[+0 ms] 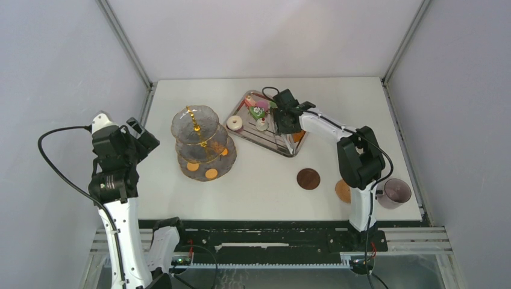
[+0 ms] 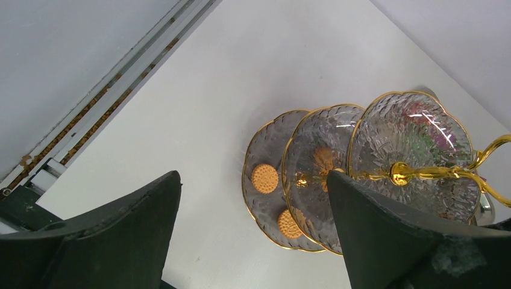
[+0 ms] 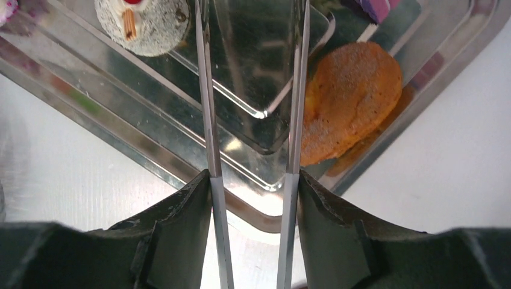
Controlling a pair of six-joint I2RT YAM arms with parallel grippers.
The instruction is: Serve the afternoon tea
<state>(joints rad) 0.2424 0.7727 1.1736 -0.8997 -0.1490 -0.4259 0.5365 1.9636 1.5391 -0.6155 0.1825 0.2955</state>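
Over the tray (image 3: 120, 120), the right claw (image 3: 253, 177) clamps tongs (image 3: 205, 90) beside a bread roll; left claw (image 2: 253, 177) spread apart.

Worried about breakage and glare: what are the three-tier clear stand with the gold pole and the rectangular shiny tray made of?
The three-tier clear stand looks like textured glass, since its plates are see-through. The gold pole is probably metal. The rectangular shiny tray is apparently polished steel, with mirror-like reflections.

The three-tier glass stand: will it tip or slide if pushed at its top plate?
Likely tips: the glass stand is tall on one thin gold pole. Its plates look like brittle glass. The cookies on the bottom plate might slide off.
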